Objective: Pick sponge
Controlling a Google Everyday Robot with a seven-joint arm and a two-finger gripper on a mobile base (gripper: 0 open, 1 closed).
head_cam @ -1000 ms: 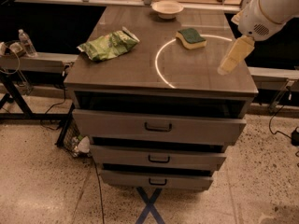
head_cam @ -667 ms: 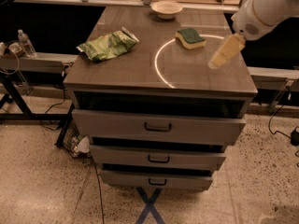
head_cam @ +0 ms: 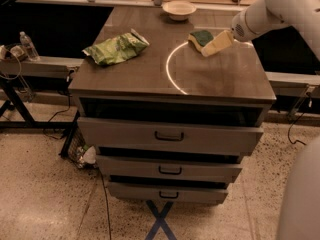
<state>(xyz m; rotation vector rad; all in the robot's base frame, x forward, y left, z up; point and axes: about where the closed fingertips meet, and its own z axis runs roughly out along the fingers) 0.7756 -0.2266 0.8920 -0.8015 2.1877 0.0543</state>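
The sponge [head_cam: 199,38], dark green on top with a yellow foam layer, lies on the wooden cabinet top [head_cam: 150,69] toward the back right. My gripper [head_cam: 214,45], with cream-coloured fingers, comes in from the upper right on a white arm and hangs right over the sponge's right edge, partly covering it. It holds nothing that I can see.
A light-green snack bag [head_cam: 116,48] lies on the left of the top. A cream bowl [head_cam: 179,9] stands at the back centre. The cabinet has three drawers [head_cam: 169,136] slightly pulled out. A water bottle [head_cam: 28,45] stands on a shelf at left.
My gripper has moved left and toward the back, from the right side of the cabinet top to the sponge's right edge.
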